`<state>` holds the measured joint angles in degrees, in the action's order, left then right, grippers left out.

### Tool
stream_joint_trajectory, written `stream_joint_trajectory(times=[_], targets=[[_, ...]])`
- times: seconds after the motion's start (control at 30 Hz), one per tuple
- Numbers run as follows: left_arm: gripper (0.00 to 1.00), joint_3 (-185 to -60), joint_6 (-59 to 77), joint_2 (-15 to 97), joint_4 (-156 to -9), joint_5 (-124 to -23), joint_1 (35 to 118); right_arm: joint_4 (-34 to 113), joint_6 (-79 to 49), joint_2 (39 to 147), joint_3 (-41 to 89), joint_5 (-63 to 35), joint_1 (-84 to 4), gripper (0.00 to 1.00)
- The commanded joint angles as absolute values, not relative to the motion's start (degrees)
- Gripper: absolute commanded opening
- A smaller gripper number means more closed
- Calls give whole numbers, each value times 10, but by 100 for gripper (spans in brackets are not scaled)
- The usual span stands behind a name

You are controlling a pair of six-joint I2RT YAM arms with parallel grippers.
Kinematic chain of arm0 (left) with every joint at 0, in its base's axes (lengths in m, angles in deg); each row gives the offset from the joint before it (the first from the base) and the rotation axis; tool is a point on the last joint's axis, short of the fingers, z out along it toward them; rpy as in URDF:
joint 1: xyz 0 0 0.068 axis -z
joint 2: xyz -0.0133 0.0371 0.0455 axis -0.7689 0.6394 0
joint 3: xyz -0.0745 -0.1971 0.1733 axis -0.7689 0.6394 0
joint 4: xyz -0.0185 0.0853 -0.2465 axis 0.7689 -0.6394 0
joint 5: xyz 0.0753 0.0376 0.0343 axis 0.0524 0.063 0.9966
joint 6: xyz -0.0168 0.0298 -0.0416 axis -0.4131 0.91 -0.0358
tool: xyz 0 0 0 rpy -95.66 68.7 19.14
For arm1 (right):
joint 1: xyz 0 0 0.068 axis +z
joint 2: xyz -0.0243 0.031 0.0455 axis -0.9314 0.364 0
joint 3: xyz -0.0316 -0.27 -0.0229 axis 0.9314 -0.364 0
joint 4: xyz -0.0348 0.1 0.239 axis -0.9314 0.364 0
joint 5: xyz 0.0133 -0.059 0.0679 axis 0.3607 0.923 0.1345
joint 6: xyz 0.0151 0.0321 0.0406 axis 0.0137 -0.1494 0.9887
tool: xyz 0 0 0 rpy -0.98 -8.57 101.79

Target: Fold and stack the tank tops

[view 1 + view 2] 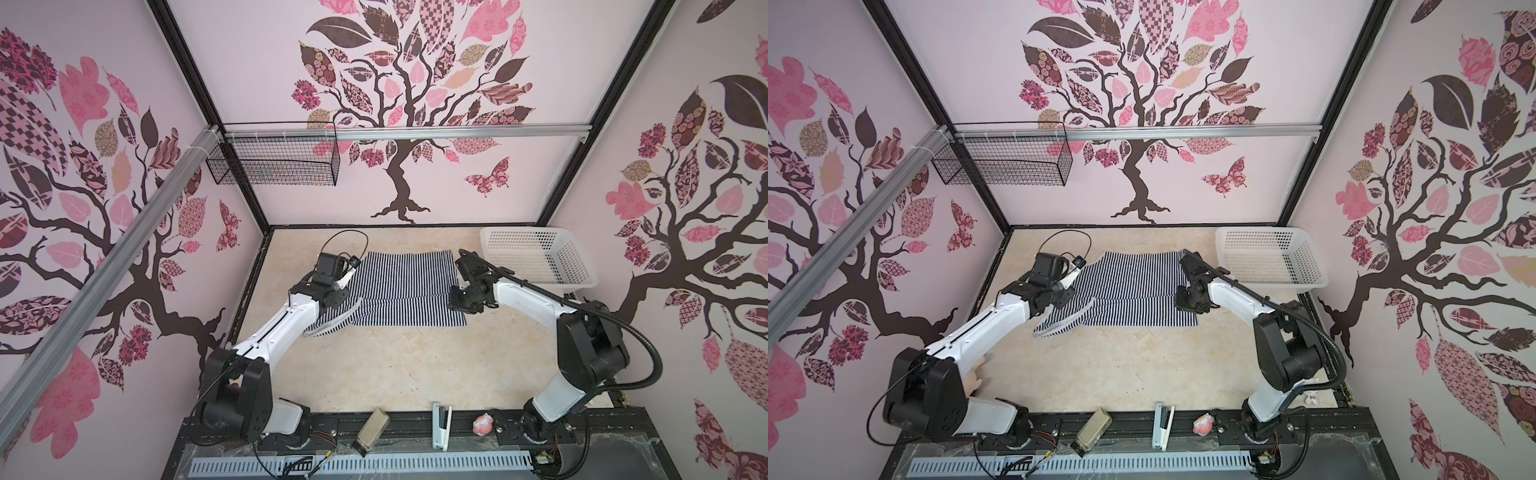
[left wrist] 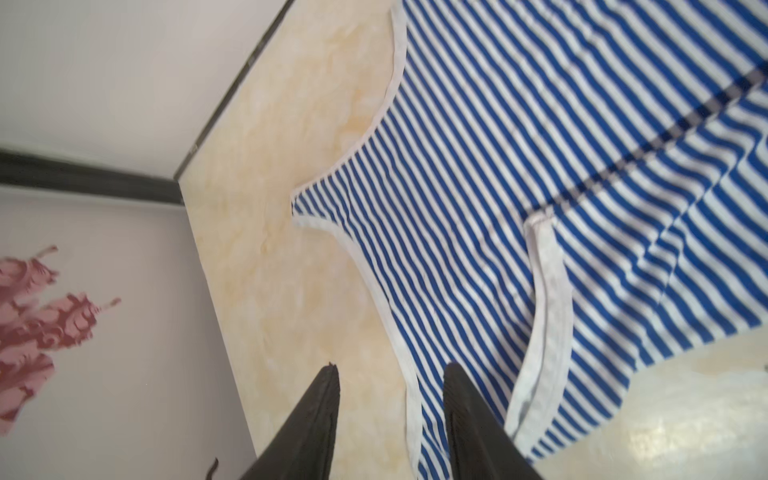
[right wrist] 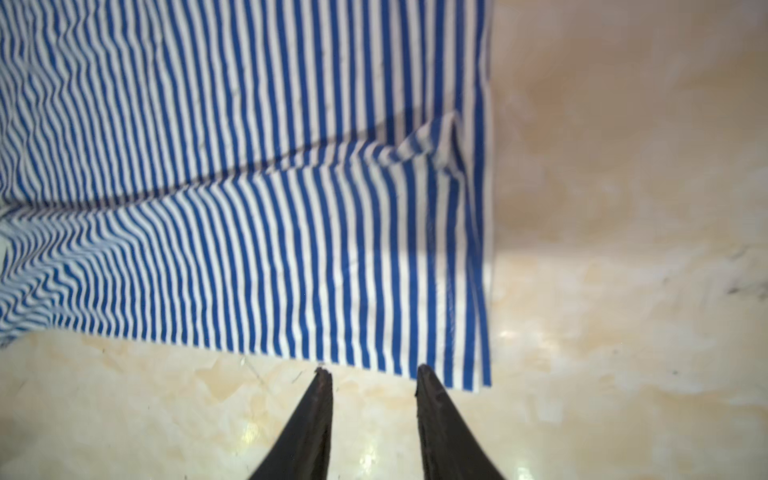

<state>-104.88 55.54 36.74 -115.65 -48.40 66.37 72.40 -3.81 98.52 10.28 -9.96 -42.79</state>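
While both grippers stand parted and empty, the tank top (image 1: 407, 286) lies part-folded just beside the white basket (image 1: 557, 286).
The left gripper (image 2: 390, 370) hangs over the white-trimmed strap end, at the cloth's edge farthest from the basket, its fingers apart with nothing between them. The right gripper (image 3: 370, 372) hangs just off a hem corner at the edge nearest the basket, equally open and holding nothing. The striped tank top lies flat on the table (image 1: 374, 365), one long side folded over onto itself, and does not touch the basket.
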Motion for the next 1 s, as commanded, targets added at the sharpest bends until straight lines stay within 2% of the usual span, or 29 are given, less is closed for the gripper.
stream_joint_trajectory(times=[0.0,0.23,0.33,0.63,0.97], targets=[[48,-987,573,316,-1201,-518,632,713,-15,959,68,-102,-407,38],[52,-951,586,270,-1259,-600,510,695,-17,961,32,-97,-407,40],[52,-938,604,268,-1270,-617,481,695,-20,965,37,-92,-407,40],[52,-867,647,268,-1220,-590,478,696,-23,977,60,-93,-407,40],[52,-843,648,293,-1146,-571,478,694,-22,980,62,-96,-407,40]])
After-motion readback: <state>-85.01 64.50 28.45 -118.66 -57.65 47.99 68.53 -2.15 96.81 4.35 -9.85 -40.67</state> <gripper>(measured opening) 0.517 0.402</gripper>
